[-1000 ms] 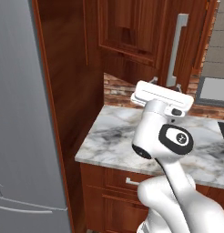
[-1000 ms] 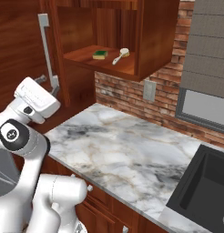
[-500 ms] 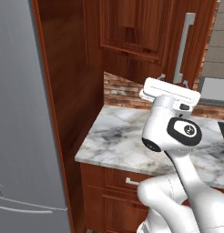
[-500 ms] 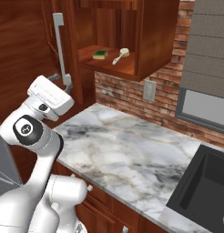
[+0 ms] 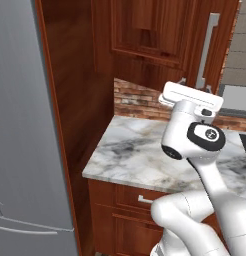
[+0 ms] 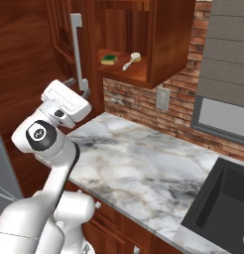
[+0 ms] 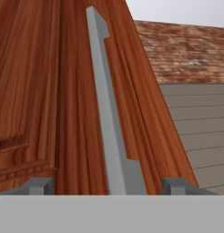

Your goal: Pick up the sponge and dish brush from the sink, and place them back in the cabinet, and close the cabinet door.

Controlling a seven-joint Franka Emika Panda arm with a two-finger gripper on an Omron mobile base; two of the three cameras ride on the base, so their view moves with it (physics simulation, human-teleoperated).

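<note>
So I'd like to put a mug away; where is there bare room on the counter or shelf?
The marble counter is bare from the brick wall to the sink. The cabinet shelf is crowded left by the sponge and dish brush; its right part is free.

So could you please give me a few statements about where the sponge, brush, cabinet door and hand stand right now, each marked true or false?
1. The sponge lies on the shelf inside the cabinet. True.
2. The dish brush is in the sink. False: it lies on the cabinet shelf, beside the sponge.
3. The cabinet door is fully shut. False: it stands open, and the shelf shows.
4. The hand is at the door's silver handle, its fingers on either side of the bar. True.
5. The hand holds the sponge. False: nothing but the handle sits between its fingers.
</note>
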